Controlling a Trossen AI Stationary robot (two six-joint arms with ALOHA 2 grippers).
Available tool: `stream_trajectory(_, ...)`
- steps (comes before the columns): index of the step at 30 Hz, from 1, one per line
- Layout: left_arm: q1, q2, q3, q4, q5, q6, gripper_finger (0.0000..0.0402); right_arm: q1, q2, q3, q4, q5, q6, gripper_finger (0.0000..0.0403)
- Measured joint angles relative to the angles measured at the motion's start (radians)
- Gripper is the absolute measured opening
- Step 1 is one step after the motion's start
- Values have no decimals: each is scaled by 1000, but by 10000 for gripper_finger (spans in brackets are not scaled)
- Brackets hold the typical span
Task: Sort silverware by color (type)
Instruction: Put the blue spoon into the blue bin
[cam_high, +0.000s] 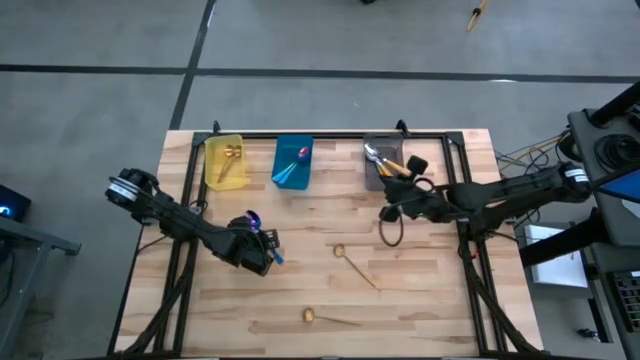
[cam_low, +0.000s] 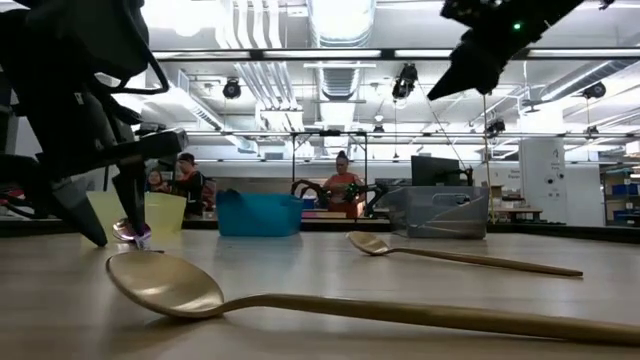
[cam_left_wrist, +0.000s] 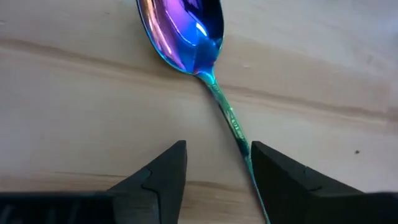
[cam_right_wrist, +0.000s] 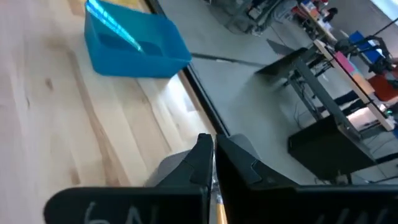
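Silverware sorting: the purple spoon (cam_left_wrist: 186, 31) lies flat on the wooden table (cam_high: 420, 290), its teal handle running between the parted fingers of the left gripper (cam_left_wrist: 214, 171), apparently lined up for a pickup, while the right gripper (cam_right_wrist: 213, 163) waits clenched near the grey bin (cam_high: 374, 176).

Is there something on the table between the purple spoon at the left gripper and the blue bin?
Nothing visible. The purple spoon lies at the left gripper, and the wood between it and the blue bin is bare. The two gold spoons lie off to the right.
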Motion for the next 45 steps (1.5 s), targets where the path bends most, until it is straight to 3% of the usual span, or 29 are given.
stream_trajectory(6, 6, 19, -1, 32, -93, -27, 164, 0, -78, -28, 36, 0, 5, 9)
stream_trajectory(15, 14, 87, 0, 57, -141, -17, 154, 0, -63, -30, 35, -1, -4, 9)
stream_trajectory(20, 14, 129, 2, 51, -163, 14, 127, 0, -52, -30, 37, -1, -11, 9)
stream_trajectory(36, 14, 135, 1, -5, -141, 219, 9, 0, -52, -30, 39, -1, -15, 9)
stream_trajectory(42, 10, 139, 71, -71, -110, 267, 3, 0, -52, -30, 39, -1, -17, 9)
stream_trajectory(45, 7, 130, 153, -184, -28, 313, 2, 0, -52, -30, 38, -1, -16, 9)
